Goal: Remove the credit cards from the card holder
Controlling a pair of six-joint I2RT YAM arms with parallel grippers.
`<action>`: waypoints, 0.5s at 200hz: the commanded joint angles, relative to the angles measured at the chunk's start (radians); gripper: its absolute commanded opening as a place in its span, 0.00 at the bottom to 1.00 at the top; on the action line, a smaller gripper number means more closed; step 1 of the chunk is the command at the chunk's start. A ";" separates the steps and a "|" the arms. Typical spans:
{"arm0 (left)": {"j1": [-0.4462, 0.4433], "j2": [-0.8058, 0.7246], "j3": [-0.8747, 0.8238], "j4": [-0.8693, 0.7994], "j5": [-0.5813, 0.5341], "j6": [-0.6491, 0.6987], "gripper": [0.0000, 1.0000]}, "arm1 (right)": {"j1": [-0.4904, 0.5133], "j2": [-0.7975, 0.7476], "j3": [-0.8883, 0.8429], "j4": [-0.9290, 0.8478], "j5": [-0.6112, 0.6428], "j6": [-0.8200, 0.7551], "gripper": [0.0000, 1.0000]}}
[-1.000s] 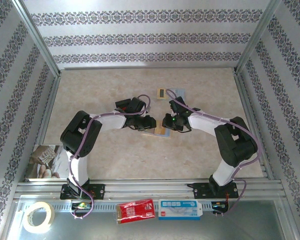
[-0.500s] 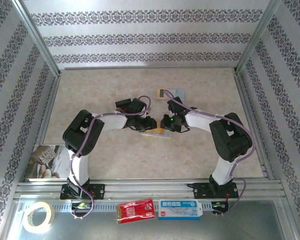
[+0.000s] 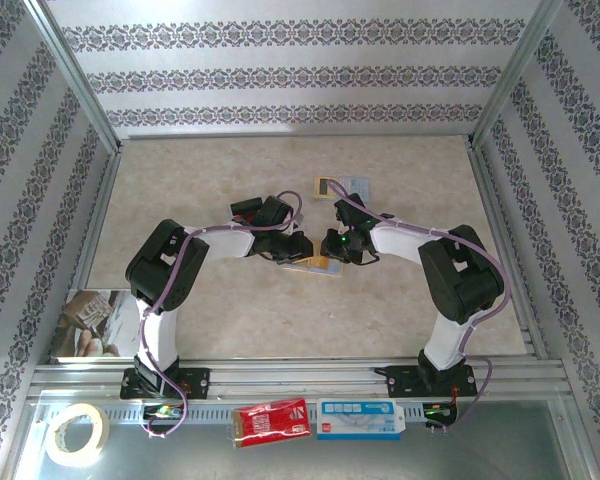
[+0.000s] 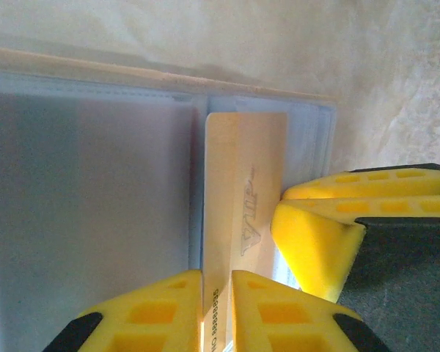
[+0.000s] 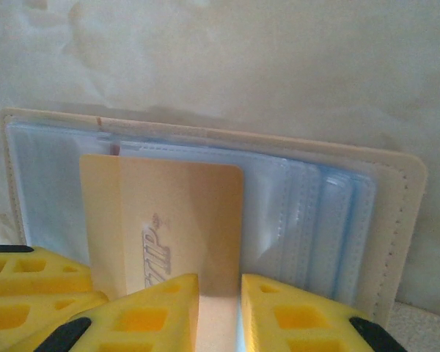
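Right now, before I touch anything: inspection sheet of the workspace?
Surface: beige table, no spill seen.
Job's things: card holder lying open; gold card against its inside.
Clutter: screen gadget at back; tape roll, red packet, white box on front shelf; printed sheet at left.
Grippers: left gripper and right gripper each straddle the gold card; grip unclear.
Cables: purple cables along both arms, no snag seen.
Surroundings: patterned walls, metal frame.
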 commanded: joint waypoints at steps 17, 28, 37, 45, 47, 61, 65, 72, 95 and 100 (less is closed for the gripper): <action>0.005 -0.010 0.019 0.007 -0.004 0.003 0.11 | 0.003 0.016 0.018 -0.031 0.005 -0.018 0.24; 0.004 -0.010 0.019 0.008 -0.001 0.002 0.10 | 0.002 0.016 0.018 -0.032 0.005 -0.018 0.24; 0.006 -0.012 0.020 0.008 -0.001 0.003 0.07 | 0.001 0.016 0.019 -0.033 0.006 -0.018 0.24; 0.007 -0.012 0.018 0.007 -0.001 0.005 0.05 | 0.001 0.017 0.017 -0.033 0.008 -0.018 0.24; 0.008 -0.012 0.017 0.007 -0.001 0.005 0.04 | 0.001 0.016 0.017 -0.033 0.008 -0.018 0.24; 0.014 -0.017 0.014 -0.001 -0.001 0.011 0.00 | -0.001 0.013 0.015 -0.036 0.012 -0.017 0.24; 0.017 -0.021 0.013 -0.005 0.000 0.013 0.00 | -0.002 0.011 0.014 -0.035 0.015 -0.017 0.24; 0.022 -0.026 0.010 -0.012 0.003 0.018 0.00 | -0.005 0.008 0.012 -0.035 0.017 -0.016 0.24; 0.030 -0.055 -0.009 -0.047 0.012 0.047 0.00 | -0.017 -0.015 0.002 -0.032 0.026 -0.016 0.25; 0.032 -0.064 -0.012 -0.056 0.012 0.055 0.00 | -0.020 -0.022 0.000 -0.029 0.026 -0.017 0.25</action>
